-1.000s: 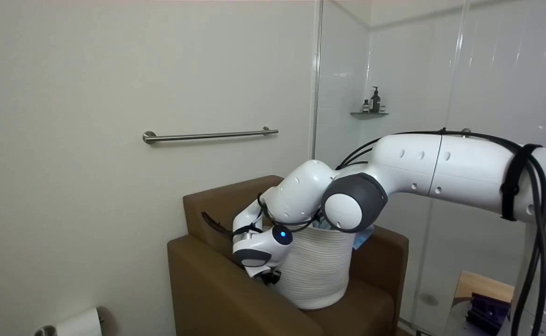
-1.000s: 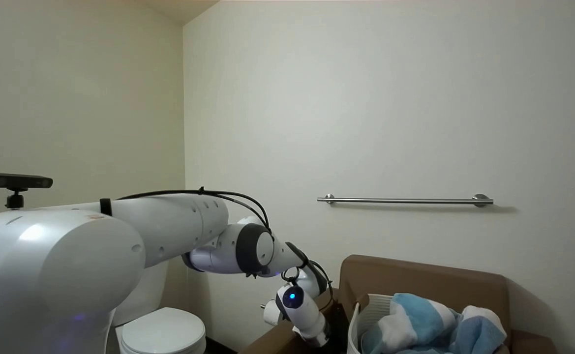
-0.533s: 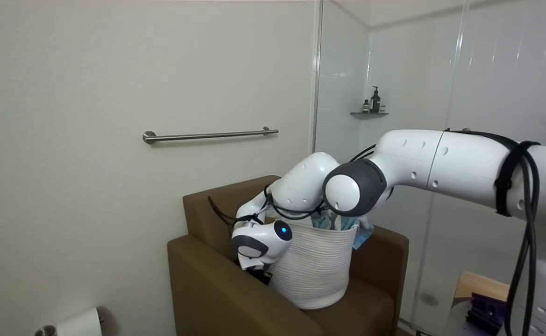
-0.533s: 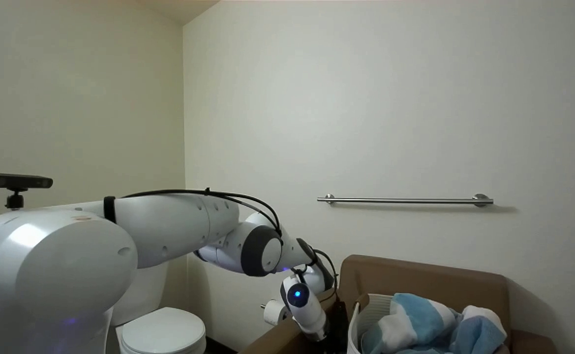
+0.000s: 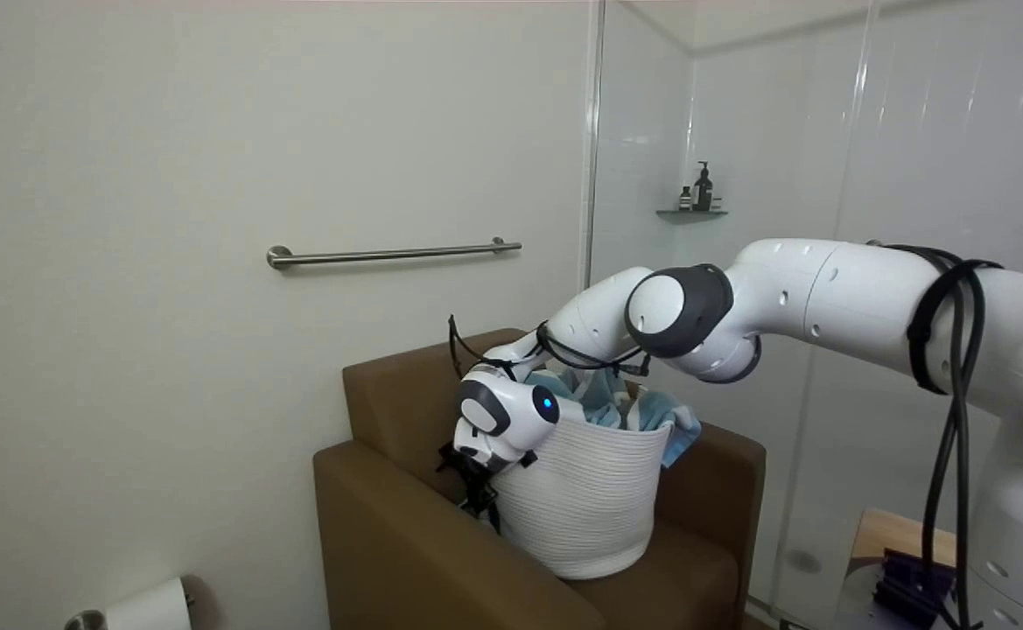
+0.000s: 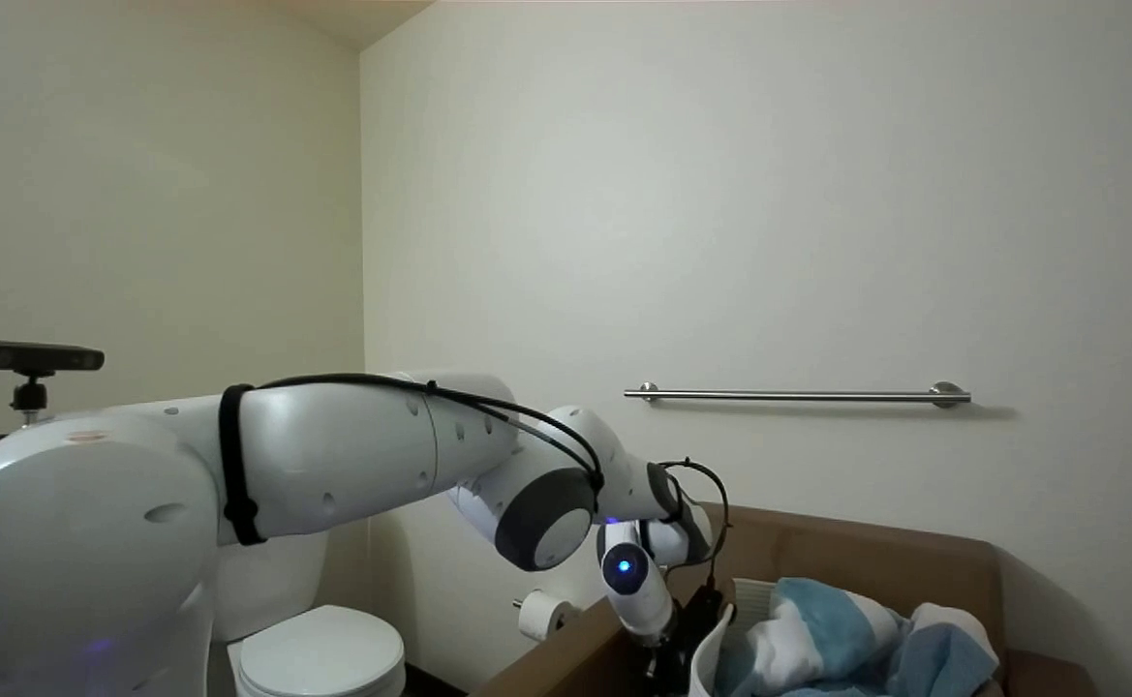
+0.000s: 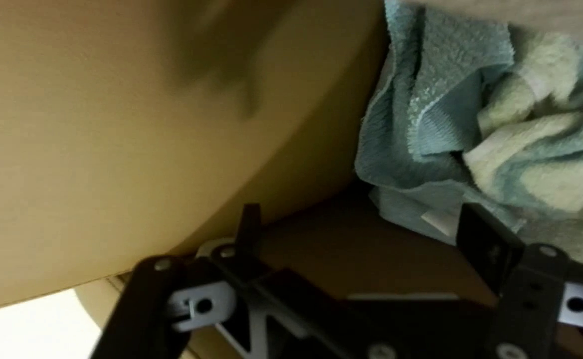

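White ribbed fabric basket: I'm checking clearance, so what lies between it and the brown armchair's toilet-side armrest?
The open black gripper is between basket and armrest in both exterior views, which hide the gap's bottom.

1. In an exterior view, the arm (image 5: 774, 293) enters at the right edge, runs nearly level, then bends down to just below the frame's centre.
2. The wrist (image 5: 511, 418) is tilted downward there, blue light (image 5: 548, 402) on.
3. In the wrist view, the fingers (image 7: 485, 244) stand wide apart along the bottom, one left of centre, one right, tips pointing up.
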Robot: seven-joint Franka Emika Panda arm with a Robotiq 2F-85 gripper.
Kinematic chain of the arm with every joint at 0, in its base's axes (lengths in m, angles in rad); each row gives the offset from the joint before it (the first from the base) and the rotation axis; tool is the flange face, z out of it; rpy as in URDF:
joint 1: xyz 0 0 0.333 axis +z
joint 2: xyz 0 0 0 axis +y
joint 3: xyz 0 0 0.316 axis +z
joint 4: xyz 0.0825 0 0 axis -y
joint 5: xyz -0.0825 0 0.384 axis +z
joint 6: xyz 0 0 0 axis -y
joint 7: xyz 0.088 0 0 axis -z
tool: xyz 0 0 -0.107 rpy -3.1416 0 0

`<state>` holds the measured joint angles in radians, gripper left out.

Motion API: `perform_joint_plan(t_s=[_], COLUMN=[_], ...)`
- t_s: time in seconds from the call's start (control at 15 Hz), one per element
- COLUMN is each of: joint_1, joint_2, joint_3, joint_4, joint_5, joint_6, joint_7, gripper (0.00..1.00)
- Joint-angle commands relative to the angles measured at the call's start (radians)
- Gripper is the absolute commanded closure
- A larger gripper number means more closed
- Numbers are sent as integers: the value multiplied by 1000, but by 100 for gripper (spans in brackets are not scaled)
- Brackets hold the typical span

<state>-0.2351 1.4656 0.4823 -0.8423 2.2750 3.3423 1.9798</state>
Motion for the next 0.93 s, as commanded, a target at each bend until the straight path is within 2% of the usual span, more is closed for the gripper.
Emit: perform_joint_plan(t_s=[0.0,0.13,0.27,0.4,0.47,0.53,0.6,0.67,0.8,0.87], joint_1=[1,96,204,290,307,361,392,405,428,425], joint_2=[1,1,1,0,0,0,-3,-7,-14,-13], joint_3=[19,-111,-283,-427,-445,-582,-628,-670,-690,-678], joint_4=[-5,52,113,93,74,-16,-48,-82,-176,-204], joint_5=[0,28,40,34,9,31,66,168,184,172], joint_6=[-17,1,69,128,176,115,128,126,125,124], joint_7=[135,252,404,544,584,692,703,626,629,629], gripper=[0,0,0,0,0,0,0,0,0,0])
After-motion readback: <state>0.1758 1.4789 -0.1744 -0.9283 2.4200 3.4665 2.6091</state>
